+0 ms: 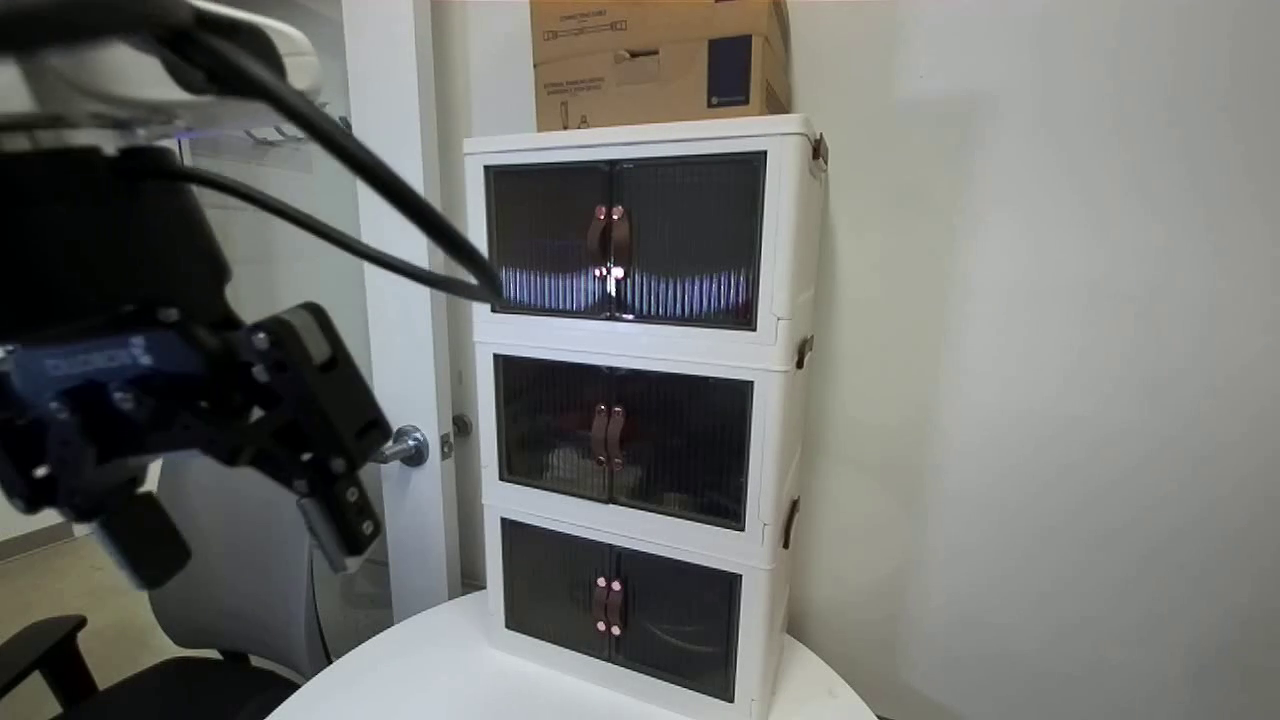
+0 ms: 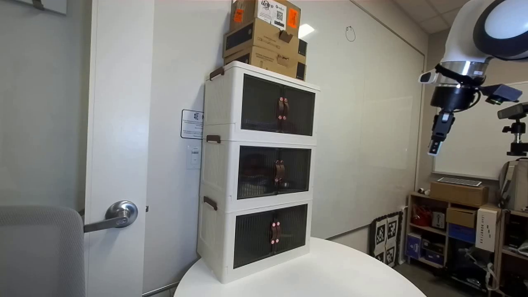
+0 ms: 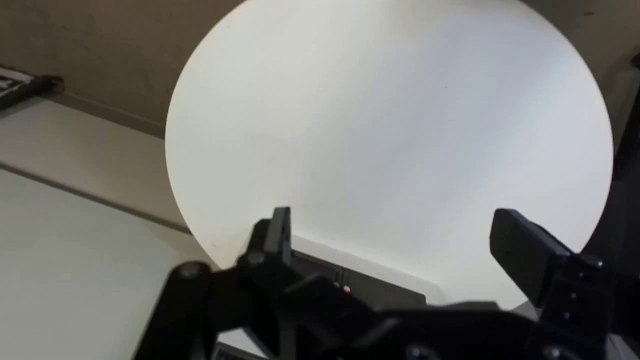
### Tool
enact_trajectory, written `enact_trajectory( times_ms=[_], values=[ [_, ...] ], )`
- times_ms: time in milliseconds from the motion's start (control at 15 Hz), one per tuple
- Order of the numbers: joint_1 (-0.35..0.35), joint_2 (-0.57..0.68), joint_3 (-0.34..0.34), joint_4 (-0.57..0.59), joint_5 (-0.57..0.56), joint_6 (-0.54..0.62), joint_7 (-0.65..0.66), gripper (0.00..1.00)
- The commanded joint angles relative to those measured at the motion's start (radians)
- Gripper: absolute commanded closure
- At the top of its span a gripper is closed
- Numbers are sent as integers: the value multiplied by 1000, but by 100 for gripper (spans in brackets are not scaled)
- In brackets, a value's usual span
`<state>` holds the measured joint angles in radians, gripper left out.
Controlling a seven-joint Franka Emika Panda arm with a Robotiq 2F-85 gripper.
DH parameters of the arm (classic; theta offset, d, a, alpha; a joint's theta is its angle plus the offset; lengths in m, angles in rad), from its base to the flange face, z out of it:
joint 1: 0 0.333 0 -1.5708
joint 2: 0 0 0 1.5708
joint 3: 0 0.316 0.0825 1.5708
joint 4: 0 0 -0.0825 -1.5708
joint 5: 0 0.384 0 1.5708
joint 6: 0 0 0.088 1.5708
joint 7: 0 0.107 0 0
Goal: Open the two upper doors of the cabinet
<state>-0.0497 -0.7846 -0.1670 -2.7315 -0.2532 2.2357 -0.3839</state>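
Note:
The cabinet (image 1: 640, 342) is white, with three tiers and dark tinted fronts; it also stands in an exterior view (image 2: 218, 103). Its two upper doors are shut in both exterior views: one door (image 1: 548, 210) and the other (image 1: 695, 215) meet at small brown centre handles (image 1: 610, 240). The handles also show in an exterior view (image 2: 283, 108). My gripper (image 1: 250, 545) is open and empty, in the air apart from the cabinet. In the wrist view its fingers (image 3: 392, 220) are wide apart, with the cabinet's lowest dark doors (image 3: 385, 287) partly behind them. I cannot make out the upper doors there.
Cardboard boxes (image 1: 660, 80) are stacked on the cabinet. It stands on a round white table (image 3: 400, 125) beside a wall. A room door with a lever handle (image 2: 119, 216) and a grey chair (image 2: 39, 247) are nearby. A shelf (image 2: 427, 229) stands farther back.

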Motion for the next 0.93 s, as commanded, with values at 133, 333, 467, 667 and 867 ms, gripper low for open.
enact_trajectory(
  times_ms=[133,333,467,667,867],
  values=[
    [55,141,28,93,26,202,41,0],
    [52,220,60,149,18,350,92,0],
    [47,275,77,185,17,445,118,0],
    [32,365,108,241,14,574,170,0],
    [18,455,137,312,7,659,204,0]
  ],
)
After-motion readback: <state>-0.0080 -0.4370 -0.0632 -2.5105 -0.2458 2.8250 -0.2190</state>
